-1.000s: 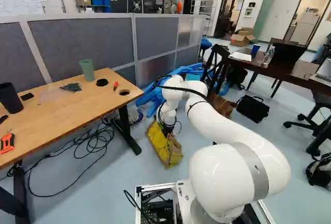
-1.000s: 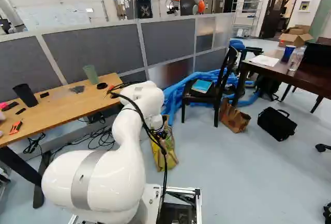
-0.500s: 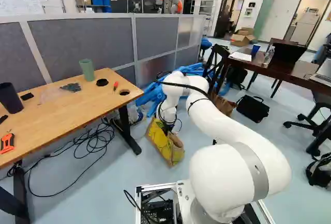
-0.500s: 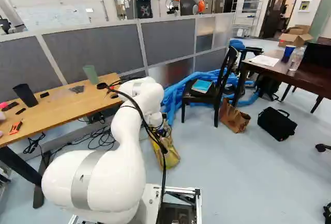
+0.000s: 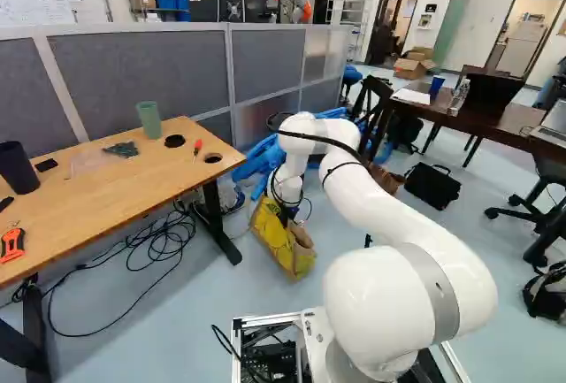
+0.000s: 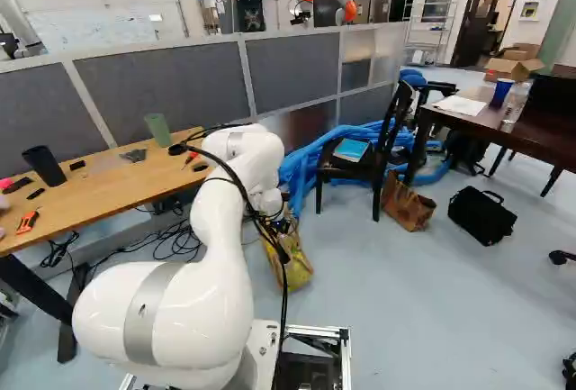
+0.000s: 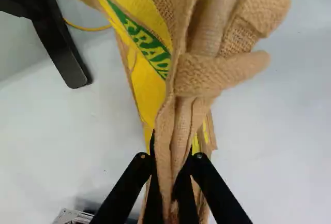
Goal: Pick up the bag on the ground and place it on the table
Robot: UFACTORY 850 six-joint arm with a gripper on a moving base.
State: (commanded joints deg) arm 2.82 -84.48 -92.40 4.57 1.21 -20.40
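Burlap bag (image 5: 285, 243) is best raised straight up and slowly first, so that its weight can be taken by the bunched cloth without slipping. Its upper cloth is pinched from both sides by the gripper (image 7: 173, 149), which is closed on it. With 12 o'clock taken as straight ahead of the base, the bag is seen at about 12 o'clock, low down by the floor; whether its underside is touching cannot be told. The worktop (image 5: 115, 193) is set at about 10 o'clock. Ample height should be gained before any swing that way, since the hanging lower part could be caught on the black leg (image 5: 215, 210) or the worktop's edge. Swaying should be allowed to settle before lowering, and the green cup (image 5: 149, 119) should be avoided.

The bag is made of coarse tan weave, with broad yellow panels and green lettering on one side. It is tilted, and its upper part is creased and gathered into soft folds, with a loose flap folded across them. Being limp, it is likely to sag or slump once released, so its bottom should be well supported first.
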